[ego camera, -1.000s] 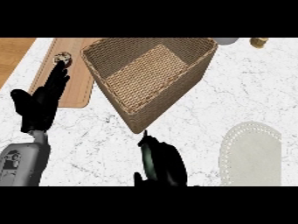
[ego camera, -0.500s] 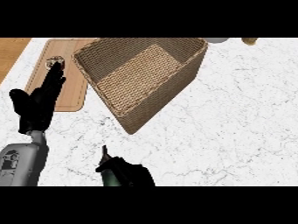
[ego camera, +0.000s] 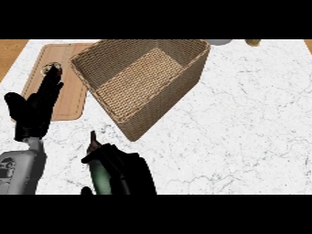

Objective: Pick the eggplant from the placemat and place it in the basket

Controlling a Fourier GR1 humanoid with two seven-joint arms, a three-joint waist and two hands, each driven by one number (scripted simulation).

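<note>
Eggplant [ego camera: 99,161] sits clamped in right hand [ego camera: 128,176], low near wicker basket [ego camera: 141,75] corner. Left hand [ego camera: 31,114] rests open over cutting board [ego camera: 62,82]. Risk: stem clips basket wall if carried too low.

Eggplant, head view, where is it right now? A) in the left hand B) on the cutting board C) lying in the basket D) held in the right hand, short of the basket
D: the right hand is curled round the eggplant at the view's lower edge, below the basket, which holds nothing; the left hand rests open by the cutting board.
</note>
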